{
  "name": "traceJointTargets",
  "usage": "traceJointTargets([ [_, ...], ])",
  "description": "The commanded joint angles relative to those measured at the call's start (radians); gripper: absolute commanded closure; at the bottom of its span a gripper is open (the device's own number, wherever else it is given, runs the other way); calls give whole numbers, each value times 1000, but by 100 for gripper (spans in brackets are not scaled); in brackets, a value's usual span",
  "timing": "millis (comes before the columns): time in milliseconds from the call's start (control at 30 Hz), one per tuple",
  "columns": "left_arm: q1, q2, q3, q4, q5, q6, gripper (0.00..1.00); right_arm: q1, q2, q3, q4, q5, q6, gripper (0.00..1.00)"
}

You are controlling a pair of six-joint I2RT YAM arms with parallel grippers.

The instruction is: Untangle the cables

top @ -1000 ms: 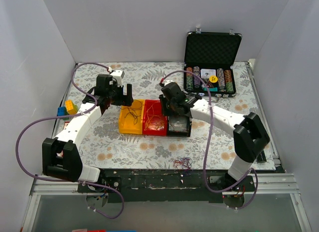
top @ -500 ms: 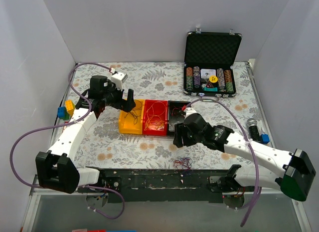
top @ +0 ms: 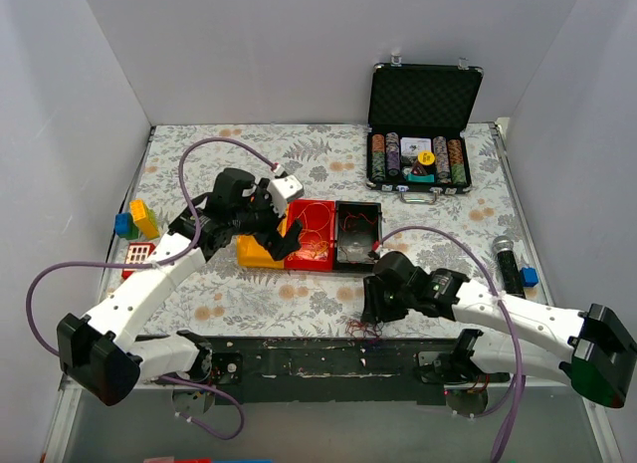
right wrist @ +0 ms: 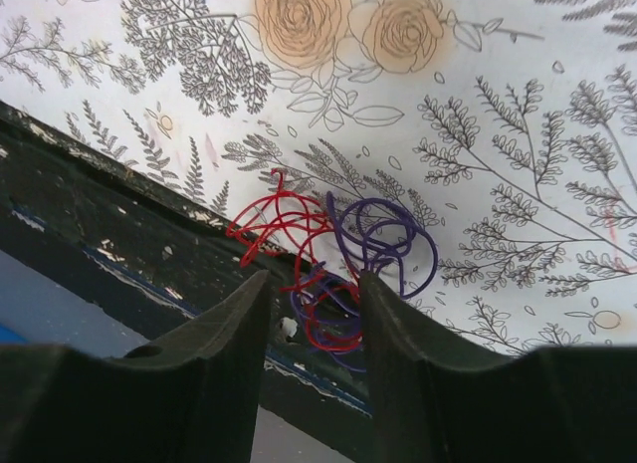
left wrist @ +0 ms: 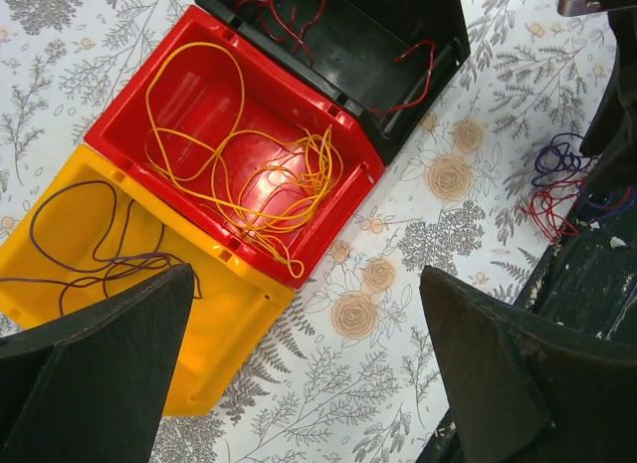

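A desk [top: 299,296] under a floral cloth sits inside plain white walls [top: 259,55]. An open poker chip case [top: 422,115] stands at its far right and toy blocks [top: 137,220] lie at its left edge. Mid-desk, three bins touch in a row: a yellow bin [left wrist: 229,329] holding a purple cable [left wrist: 105,271], a red bin [left wrist: 119,144] holding yellow cables [left wrist: 279,184], and a black bin [left wrist: 398,25] holding red cables [left wrist: 289,15].

A small tangle [right wrist: 328,249] of red and purple cables lies at the desk's near edge. The right fingers [right wrist: 224,339] stand apart with the tangle's near loops in the gap between their tips, possibly brushing them. The left fingers [left wrist: 100,368] are spread wide above the bins, well apart from the tangle.
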Motion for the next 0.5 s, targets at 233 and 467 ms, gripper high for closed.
traceJointTargets([
  [233, -34, -77, -45, 77, -6, -20, 2, 8, 107, 84, 231, -55, -54, 99],
  [467, -34, -117, -90, 85, -3, -52, 2, 9, 309, 346, 249, -88, -201, 99],
])
